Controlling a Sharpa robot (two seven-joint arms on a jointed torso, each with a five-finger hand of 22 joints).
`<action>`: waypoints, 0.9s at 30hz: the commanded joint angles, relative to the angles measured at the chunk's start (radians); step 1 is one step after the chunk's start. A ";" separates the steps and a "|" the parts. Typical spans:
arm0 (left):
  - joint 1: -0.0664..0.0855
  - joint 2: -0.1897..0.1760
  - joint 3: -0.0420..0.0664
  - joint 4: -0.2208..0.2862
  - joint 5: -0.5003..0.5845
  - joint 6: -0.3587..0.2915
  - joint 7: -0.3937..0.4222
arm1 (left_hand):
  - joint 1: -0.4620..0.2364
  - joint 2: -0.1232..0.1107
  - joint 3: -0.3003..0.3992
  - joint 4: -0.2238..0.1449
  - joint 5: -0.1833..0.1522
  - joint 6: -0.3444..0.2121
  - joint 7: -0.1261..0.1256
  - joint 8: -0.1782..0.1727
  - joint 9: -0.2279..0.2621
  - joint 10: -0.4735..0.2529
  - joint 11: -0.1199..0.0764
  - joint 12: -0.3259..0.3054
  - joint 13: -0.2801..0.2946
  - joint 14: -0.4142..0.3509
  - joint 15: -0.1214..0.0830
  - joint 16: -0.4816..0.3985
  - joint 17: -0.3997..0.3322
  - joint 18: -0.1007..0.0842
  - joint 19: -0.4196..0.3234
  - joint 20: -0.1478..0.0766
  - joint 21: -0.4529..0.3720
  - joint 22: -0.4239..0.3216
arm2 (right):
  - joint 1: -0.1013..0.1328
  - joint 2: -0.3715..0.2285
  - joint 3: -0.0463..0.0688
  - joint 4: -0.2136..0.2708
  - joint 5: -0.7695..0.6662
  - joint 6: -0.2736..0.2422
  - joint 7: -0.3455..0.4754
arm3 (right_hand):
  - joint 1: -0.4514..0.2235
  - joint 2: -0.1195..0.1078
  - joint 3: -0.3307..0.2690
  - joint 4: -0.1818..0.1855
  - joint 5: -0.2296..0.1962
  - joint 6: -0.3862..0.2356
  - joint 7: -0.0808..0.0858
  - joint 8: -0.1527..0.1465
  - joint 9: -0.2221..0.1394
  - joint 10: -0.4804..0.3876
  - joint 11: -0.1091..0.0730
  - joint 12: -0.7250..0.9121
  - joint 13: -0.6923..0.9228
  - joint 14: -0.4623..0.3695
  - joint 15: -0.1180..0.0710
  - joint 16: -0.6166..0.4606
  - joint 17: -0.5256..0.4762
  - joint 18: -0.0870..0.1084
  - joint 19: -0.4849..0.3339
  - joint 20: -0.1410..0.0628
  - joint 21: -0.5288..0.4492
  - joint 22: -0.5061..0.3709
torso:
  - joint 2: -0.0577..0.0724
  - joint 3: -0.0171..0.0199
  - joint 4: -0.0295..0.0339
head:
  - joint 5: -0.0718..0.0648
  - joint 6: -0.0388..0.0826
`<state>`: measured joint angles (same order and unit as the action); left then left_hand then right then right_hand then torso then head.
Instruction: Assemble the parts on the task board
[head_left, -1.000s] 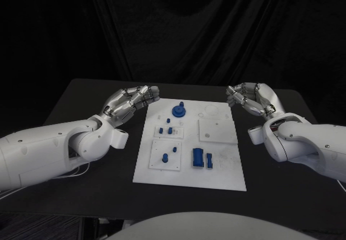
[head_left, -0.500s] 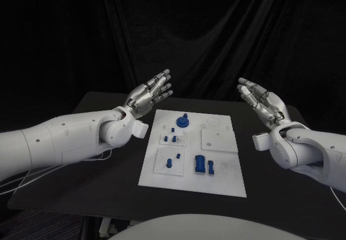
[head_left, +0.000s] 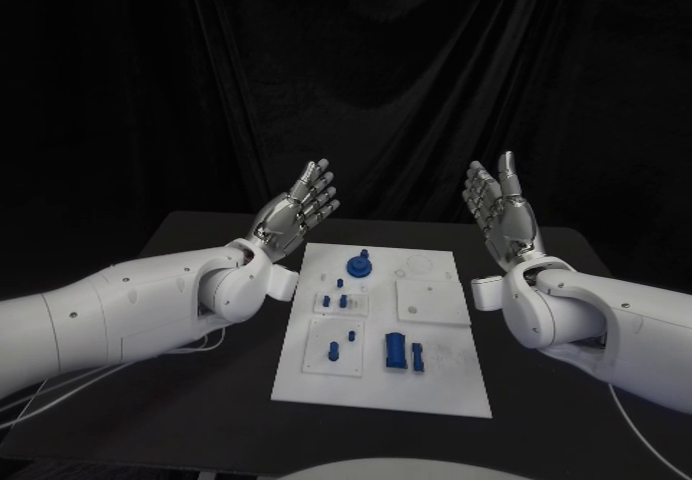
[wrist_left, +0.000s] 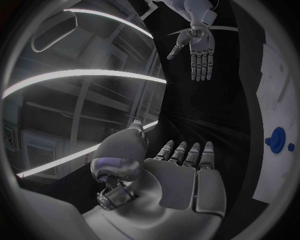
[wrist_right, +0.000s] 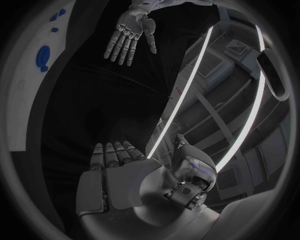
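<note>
The white task board (head_left: 447, 380) lies in the middle of the black table. Blue parts sit on it: a round knob piece (head_left: 359, 266) at the far end, small pegs (head_left: 336, 299) in a plate, a peg (head_left: 335, 350) in the near plate, and two blocks (head_left: 395, 351) near the front. My left hand (head_left: 297, 205) is raised above the board's far left corner, fingers straight and apart, holding nothing. My right hand (head_left: 499, 205) is raised above the far right corner, likewise flat and holding nothing. The palms face each other. The knob (wrist_left: 275, 137) and right hand (wrist_left: 199, 49) show in the left wrist view; the left hand (wrist_right: 128, 33) in the right wrist view.
A square white plate (head_left: 427, 299) sits on the board's right half, with a round recess (head_left: 418, 265) beyond it. The black table (head_left: 173, 400) extends on both sides of the board. A dark curtain hangs behind.
Both hands have risen further and turned more upright, fingers pointing forward. The camera has tilted, shifting the whole picture. The parts on the board have not moved.
</note>
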<state>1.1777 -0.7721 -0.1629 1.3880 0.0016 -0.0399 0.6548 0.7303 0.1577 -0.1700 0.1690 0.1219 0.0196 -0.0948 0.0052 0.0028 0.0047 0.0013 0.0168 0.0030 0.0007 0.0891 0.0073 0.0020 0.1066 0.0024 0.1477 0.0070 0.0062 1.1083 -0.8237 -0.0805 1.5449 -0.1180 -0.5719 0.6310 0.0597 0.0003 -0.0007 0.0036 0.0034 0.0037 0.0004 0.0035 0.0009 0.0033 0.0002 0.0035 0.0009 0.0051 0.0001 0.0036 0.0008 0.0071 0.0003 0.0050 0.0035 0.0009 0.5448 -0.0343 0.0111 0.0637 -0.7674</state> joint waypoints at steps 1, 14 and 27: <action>-0.020 0.000 0.021 0.030 0.000 -0.182 -0.029 | -0.239 -0.051 0.056 -0.055 -0.040 -0.020 0.095 -0.005 -0.003 -0.005 -0.001 -0.017 -0.003 -0.001 -0.089 -0.007 -0.002 -0.032 -0.002 -0.048 -0.007 -0.006 | -0.031 0.022 0.036 0.015 0.088 -0.150 -0.085 | -0.060 0.000 0.001 -0.004 -0.003 -0.004 0.000 -0.004 -0.001 -0.003 0.000 -0.003 -0.001 -0.005 0.000 -0.004 -0.001 -0.007 0.000 -0.005 -0.004 -0.001 | 0.000 0.0148 -0.0049 | -0.023 0.060; -0.099 -0.006 0.125 0.142 -0.001 -0.585 -0.107 | -0.435 -0.158 0.170 -0.169 -0.122 -0.020 0.095 -0.005 -0.003 -0.005 -0.001 -0.017 -0.003 -0.001 -0.089 -0.007 -0.002 -0.107 -0.002 -0.148 -0.007 -0.006 | -0.058 0.044 0.080 0.025 0.118 -0.198 -0.111 | -0.060 0.000 0.001 -0.004 -0.003 -0.004 0.000 -0.004 -0.001 -0.003 0.000 -0.003 -0.001 -0.005 0.000 -0.004 -0.001 -0.007 0.000 -0.005 -0.004 -0.001 | -0.001 0.0341 -0.0111 | -0.063 0.166; -0.128 -0.008 0.163 0.182 -0.002 -0.730 -0.135 | -0.561 -0.158 0.170 -0.169 -0.122 -0.020 0.095 -0.005 -0.003 -0.005 -0.001 -0.017 -0.003 -0.001 -0.089 -0.007 -0.002 -0.107 -0.002 -0.148 -0.007 -0.006 | -0.058 0.044 0.080 0.025 0.118 -0.198 -0.111 | -0.060 0.000 0.001 -0.004 -0.003 -0.004 0.000 -0.004 -0.001 -0.003 0.000 -0.003 -0.001 -0.005 0.000 -0.004 -0.001 -0.007 0.000 -0.005 -0.004 -0.001 | -0.001 0.0343 -0.0111 | -0.064 0.167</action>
<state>1.0512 -0.7802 -0.0017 1.5673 0.0022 -0.7106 0.5267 0.2312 0.0084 -0.0117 0.0107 0.0065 0.0002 -0.0071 0.0048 0.0010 0.0046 0.0012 0.0059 0.0012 -0.0014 0.0088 0.0036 0.0013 0.0131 -0.0010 0.0122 0.0032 0.0016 1.0518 -0.7796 -0.0013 1.5676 -0.0012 -0.7515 0.5333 0.0064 -0.0011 -0.0010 0.0040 0.0035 0.0037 0.0004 0.0036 0.0014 0.0034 0.0002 0.0037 0.0011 0.0051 0.0001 0.0037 0.0011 0.0074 0.0004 0.0052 0.0036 0.0012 0.5442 -0.0003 0.0002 -0.0002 -0.6000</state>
